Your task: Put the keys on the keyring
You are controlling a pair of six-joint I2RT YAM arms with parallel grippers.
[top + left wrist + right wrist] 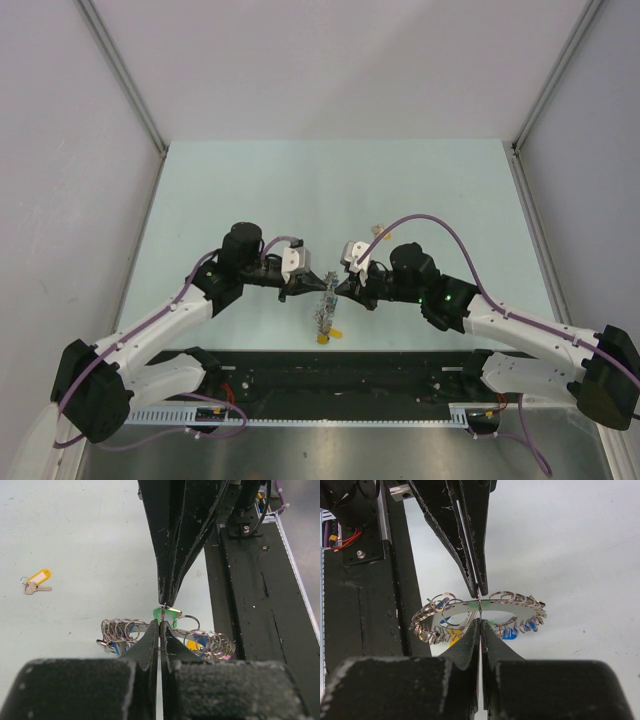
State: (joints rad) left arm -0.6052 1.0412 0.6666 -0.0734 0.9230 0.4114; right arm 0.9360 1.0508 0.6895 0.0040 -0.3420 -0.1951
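Left tool (pixel 160 627) and right tool (pixel 480 622) are both clamped on the keyring (pixel 520 602), tips meeting.

The keyring (pixel 522 601) lies level over the bench (pixel 570 540). The right hand (pixel 479 621) pinches its wire from one side and the left hand (pixel 479 594) from the other, their closed tips nearly touching.

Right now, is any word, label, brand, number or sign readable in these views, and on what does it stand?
None can be read.
The yellow key tag on the table shows no legible writing.
Anything stamped on the keyring is too small and blurred to read.
The black base rail shows no marking.
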